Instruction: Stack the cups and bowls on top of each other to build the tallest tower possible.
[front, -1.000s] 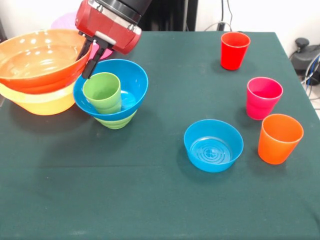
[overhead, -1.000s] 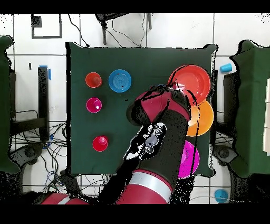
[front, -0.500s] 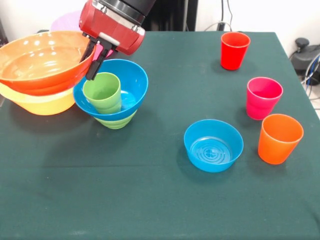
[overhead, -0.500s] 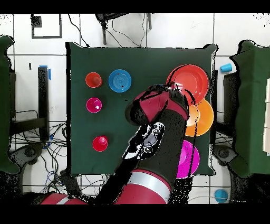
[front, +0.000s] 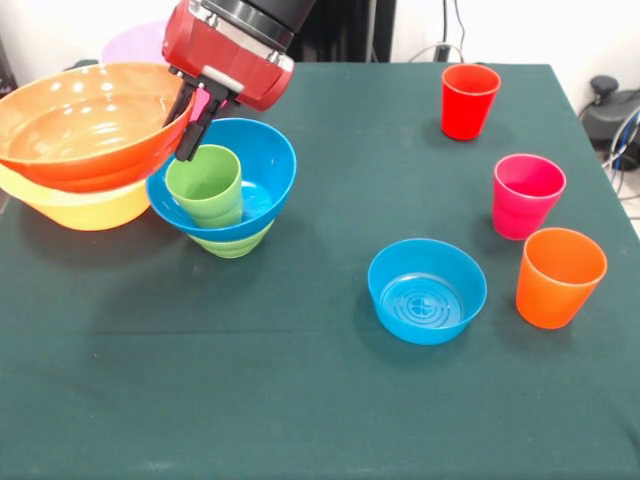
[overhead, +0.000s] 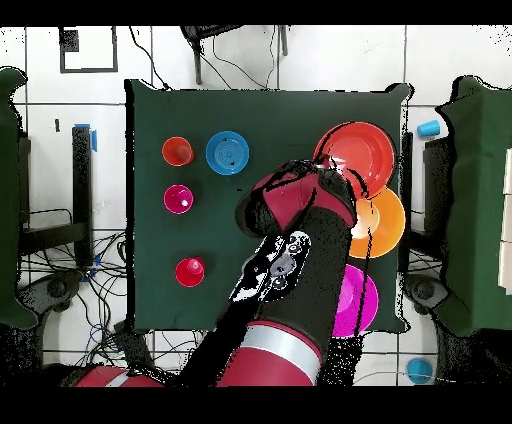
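The tower stands left of centre: a light green cup (front: 205, 185) sits upright inside the wide blue bowl (front: 262, 160), which rests on the small green bowl (front: 232, 243). My gripper (front: 185, 140) hangs just above and behind the green cup, closed on the rim of the orange-red bowl. Along the right side stand the red cup (front: 469, 100), the magenta-pink cup (front: 527, 195) and the orange cup (front: 559, 277). The small blue bowl (front: 427, 290) lies mouth up beside them. In the overhead view my arm (overhead: 300, 240) hides the tower.
At the left edge, the orange-red bowl (front: 80, 120) is held up in my gripper above the big yellow-orange bowl (front: 85, 212), touching the blue bowl. The big pink bowl (front: 135, 42) sits behind them. From overhead, the cups (overhead: 179, 198) and small blue bowl (overhead: 227, 153) line the left side.
My gripper has shifted a little right in the front view, away from the green cup's rim. The cup stays in the blue bowl; only the orange-red bowl moved with my gripper.
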